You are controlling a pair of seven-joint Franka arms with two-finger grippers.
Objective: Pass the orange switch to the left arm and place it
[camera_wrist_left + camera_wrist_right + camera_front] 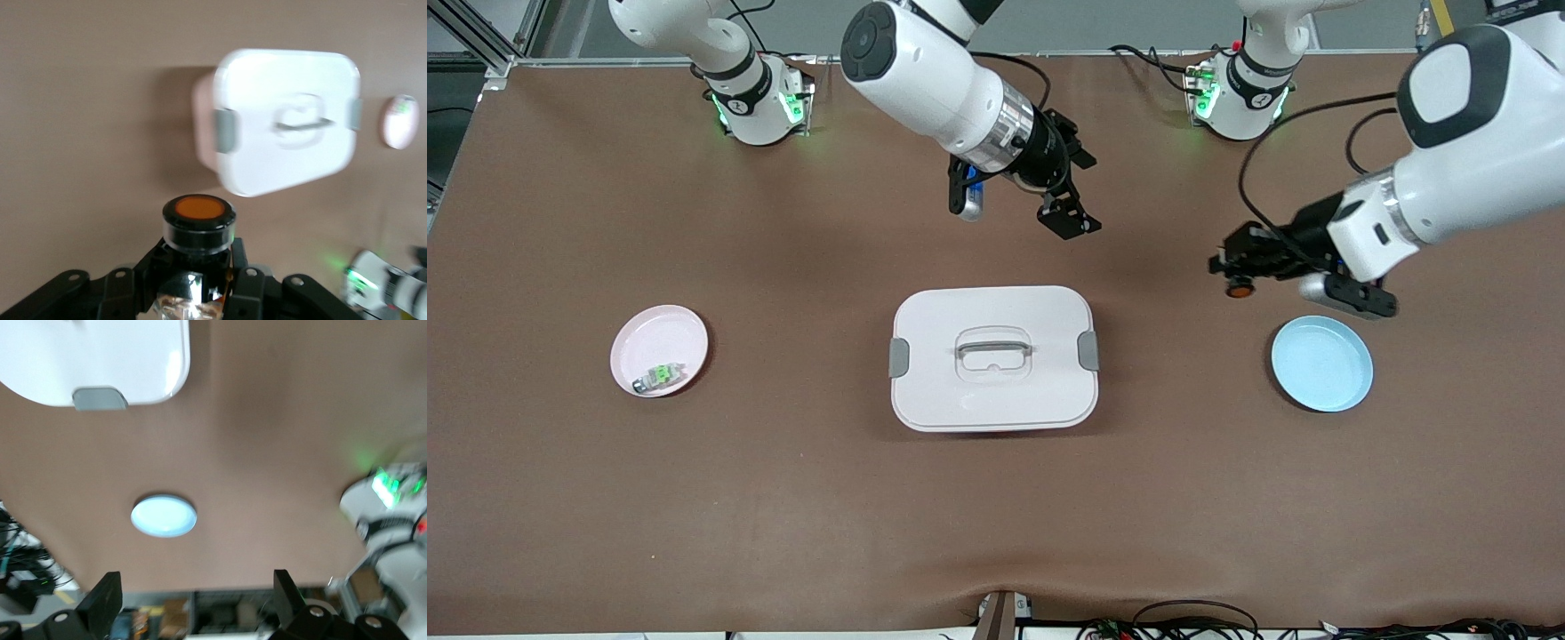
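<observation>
Front view: left gripper (1234, 277) clamped on orange switch (1237, 289), aloft beside blue plate (1321, 364).
Right gripper (1021, 206): spread wide, empty.
Risk: fumbled handover; clipping box (993, 357).

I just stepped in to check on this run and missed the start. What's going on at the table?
The left gripper is shut on the orange switch, holding it in the air above the table near the blue plate. The right gripper hangs with its jaws open over the table, on the bases' side of the white box, and holds nothing. The box sits closed at mid-table. A green switch lies in the pink plate toward the right arm's end.
</observation>
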